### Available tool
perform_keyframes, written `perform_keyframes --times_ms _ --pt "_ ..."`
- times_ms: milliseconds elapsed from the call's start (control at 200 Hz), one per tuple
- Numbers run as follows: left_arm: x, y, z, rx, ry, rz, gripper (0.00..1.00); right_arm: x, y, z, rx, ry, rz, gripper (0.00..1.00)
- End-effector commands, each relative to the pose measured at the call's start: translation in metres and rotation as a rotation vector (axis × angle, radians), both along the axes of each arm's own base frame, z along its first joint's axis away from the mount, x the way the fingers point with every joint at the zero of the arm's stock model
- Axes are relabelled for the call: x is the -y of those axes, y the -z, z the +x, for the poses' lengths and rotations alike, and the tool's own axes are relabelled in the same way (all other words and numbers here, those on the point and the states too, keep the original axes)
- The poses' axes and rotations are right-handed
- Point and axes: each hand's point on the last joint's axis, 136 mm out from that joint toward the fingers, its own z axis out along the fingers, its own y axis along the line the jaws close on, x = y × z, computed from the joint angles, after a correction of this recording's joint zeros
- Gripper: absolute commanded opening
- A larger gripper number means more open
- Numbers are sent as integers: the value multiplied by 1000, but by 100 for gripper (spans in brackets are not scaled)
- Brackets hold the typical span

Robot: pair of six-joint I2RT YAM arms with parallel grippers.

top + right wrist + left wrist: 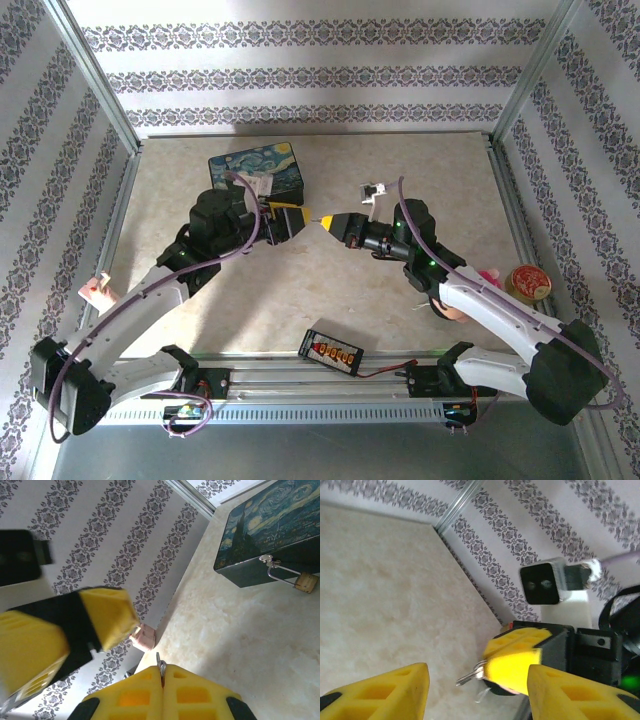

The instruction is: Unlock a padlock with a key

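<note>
My right gripper (162,669) is shut on the key (159,661), a thin pale metal key on a ring whose tip pokes out past the yellow fingertips. In the left wrist view the key (469,678) points into the gap of my left gripper (477,692), which stands open around it without touching. Seen from above, the two grippers meet tip to tip over the middle of the table, left gripper (300,214) facing right gripper (327,222). The brass padlock (305,582) hangs by its thin shackle from the hasp of the dark blue painted box (270,535).
The blue box (255,168) sits at the back, just behind my left arm. A round gold-red tin (527,283) lies at the right edge, a black strip with orange plugs (331,350) at the front, and a small pink block (97,290) by the left wall.
</note>
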Motion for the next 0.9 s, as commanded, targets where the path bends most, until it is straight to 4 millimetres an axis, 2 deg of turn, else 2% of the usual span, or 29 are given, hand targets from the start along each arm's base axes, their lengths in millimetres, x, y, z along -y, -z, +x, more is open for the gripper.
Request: perform_keyframes --times_ms 0,280,500,894 --pt "8 -29 -9 -52 77 -199 53 8 -19 2 88 26 33 0" --pt "11 -11 -8 -48 93 -212 48 1 -27 6 34 6 121 0" --pt "11 -1 2 -56 57 -206 47 -3 -31 7 21 -13 151 0" --pt "19 -12 9 -22 90 -292 19 -7 -29 3 -8 -36 173 0"
